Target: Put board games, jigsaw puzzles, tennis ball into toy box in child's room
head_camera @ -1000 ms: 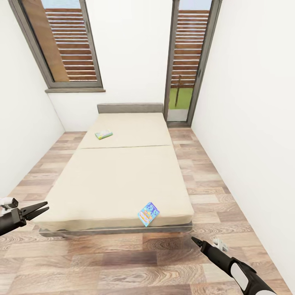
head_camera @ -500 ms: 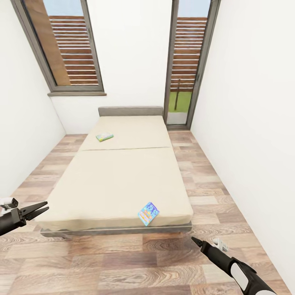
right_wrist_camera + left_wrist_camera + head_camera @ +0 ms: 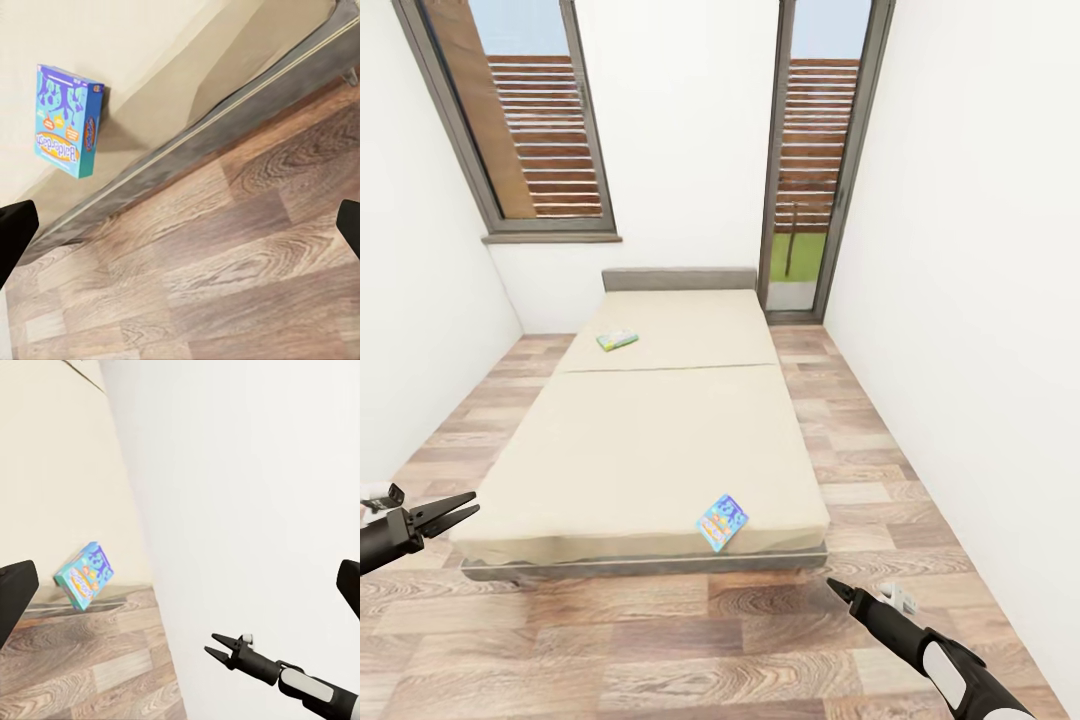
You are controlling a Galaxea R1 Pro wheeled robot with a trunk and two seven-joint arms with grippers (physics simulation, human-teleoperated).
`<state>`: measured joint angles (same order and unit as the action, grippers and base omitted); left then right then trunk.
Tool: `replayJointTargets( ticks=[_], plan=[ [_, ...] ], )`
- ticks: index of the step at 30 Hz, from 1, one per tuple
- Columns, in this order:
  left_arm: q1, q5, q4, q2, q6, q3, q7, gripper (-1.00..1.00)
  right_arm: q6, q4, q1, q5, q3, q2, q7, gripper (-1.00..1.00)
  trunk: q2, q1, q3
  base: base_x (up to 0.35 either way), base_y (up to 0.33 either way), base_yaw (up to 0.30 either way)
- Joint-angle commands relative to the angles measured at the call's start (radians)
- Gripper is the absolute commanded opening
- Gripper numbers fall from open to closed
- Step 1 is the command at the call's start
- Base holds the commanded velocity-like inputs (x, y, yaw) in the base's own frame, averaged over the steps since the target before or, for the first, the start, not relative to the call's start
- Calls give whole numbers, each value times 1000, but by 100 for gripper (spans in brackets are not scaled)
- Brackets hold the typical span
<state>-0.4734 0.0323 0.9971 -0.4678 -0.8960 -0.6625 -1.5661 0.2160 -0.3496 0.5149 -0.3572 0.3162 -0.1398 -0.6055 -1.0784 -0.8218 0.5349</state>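
Note:
The bed (image 3: 650, 440), with a cream cover and a grey headboard, lies lengthwise ahead of me. One board game (image 3: 722, 521), a blue and green box, rests at the foot corner of the bed on the right; it also appears as the board game (image 3: 84, 575) and the board game (image 3: 67, 120). A second board game (image 3: 617, 340) lies flat near the headboard on the left. My left gripper (image 3: 463, 508) hovers open off the bed's near left corner. My right gripper (image 3: 837, 588) is open over the floor, just short of the foot corner. The table, toy box, jigsaw puzzles and tennis ball are out of view.
White walls close in on both sides. A window (image 3: 520, 120) stands at the back left and a tall glass door (image 3: 815, 170) at the back right. Wood-plank floor (image 3: 660, 650) runs before the bed and in strips along each side.
The whole view has shifted a little, with the headboard now lower in the picture. Both grippers and both game boxes keep their places.

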Motion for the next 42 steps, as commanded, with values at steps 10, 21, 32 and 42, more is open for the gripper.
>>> replayJointTargets(
  ticks=[10, 21, 32, 42],
  plan=[
    [-1, -2, 0, 0, -11, 1, -5, 100, 10, 0, 1, -8, 4, 0, -3, 100, -1, 0, -16, -48, 31, 0],
    [-1, -1, 0, 0, -11, -1, -5, 100, 8, 0, 1, -8, 4, 0, -3, 100, -1, 0, -34, -8, 7, 0],
    [-1, -2, 0, -1, -11, -2, -5, 100, 8, 0, 1, -6, 4, 0, -3, 100, -1, 0, -52, 0, 7, 0],
    [-1, -2, 0, -2, -11, -2, -5, 100, 8, 0, 1, -6, 4, 2, -3, 100, -1, 0, -69, 0, 22, 0]
  ],
)
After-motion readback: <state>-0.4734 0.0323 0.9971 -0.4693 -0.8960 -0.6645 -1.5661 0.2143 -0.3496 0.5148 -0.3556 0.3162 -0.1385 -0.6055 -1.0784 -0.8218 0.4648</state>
